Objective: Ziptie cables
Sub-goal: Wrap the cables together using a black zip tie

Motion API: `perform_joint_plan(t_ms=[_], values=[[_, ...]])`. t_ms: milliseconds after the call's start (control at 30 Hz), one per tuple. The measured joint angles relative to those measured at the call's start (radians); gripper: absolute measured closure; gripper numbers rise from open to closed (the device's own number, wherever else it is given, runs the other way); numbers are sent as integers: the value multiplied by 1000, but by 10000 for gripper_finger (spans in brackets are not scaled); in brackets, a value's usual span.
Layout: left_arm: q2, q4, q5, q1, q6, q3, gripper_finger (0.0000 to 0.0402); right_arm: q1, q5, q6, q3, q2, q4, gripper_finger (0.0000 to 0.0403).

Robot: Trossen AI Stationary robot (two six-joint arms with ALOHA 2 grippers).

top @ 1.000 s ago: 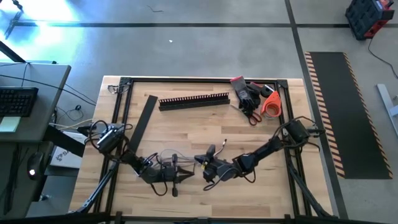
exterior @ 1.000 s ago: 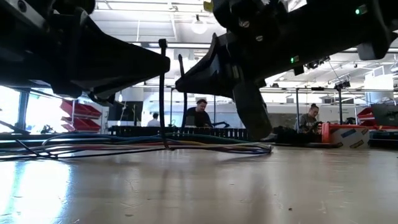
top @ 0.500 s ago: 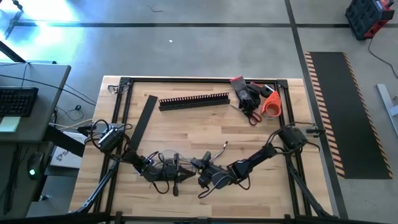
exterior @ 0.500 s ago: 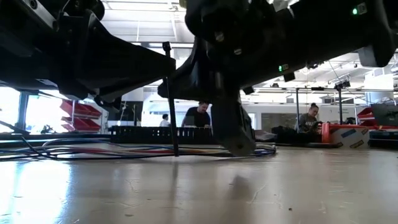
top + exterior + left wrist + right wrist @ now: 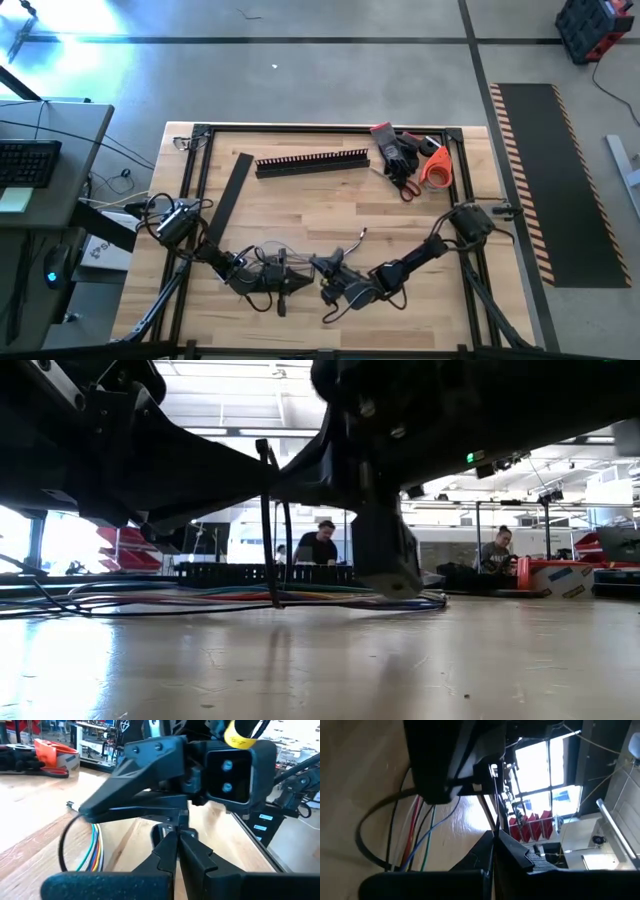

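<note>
Several cables (image 5: pixel 262 262) lie in a loose bundle on the wooden table near its front edge; the left wrist view shows them as coloured wires (image 5: pixel 96 847). A thin black zip tie (image 5: pixel 265 530) loops round them (image 5: pixel 362 835) and rises from the bundle (image 5: pixel 200 598). My left gripper (image 5: pixel 298 282) and my right gripper (image 5: pixel 322 268) meet tip to tip above the bundle. Both point about level and both are shut on the tie. My left gripper pinches a thin black stretch of the zip tie (image 5: pixel 173 824) between its two fingertips, coming level from the table's left. The strip runs on down round the cables and up to the other gripper. Which end of the tie this is I cannot tell. My right gripper pinches the zip tie's thin strip (image 5: pixel 491 822) between its fingertips, coming about level from the table's right. From there the strip curves down round the cables and back up to the left gripper.
A black comb-toothed duct (image 5: pixel 312 161) and a flat black strip (image 5: pixel 232 190) lie farther back. Gloves, scissors and an orange roll (image 5: pixel 439 165) sit at the far right corner. A black frame (image 5: pixel 197 170) borders the table. People (image 5: pixel 320 545) sit in the room behind.
My right gripper has moved toward the table's left and near edges, rolling as it went, and now meets my left gripper tip to tip. My left gripper has kept its place and rolled slightly. The zip tie still stands up from the bundle.
</note>
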Motion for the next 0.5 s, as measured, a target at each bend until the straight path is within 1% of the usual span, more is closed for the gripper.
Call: perform_joint_plan(t_ms=[500], values=[[0,9,9,2,-11,0,402,-8,0,30,0,0,-5,403]])
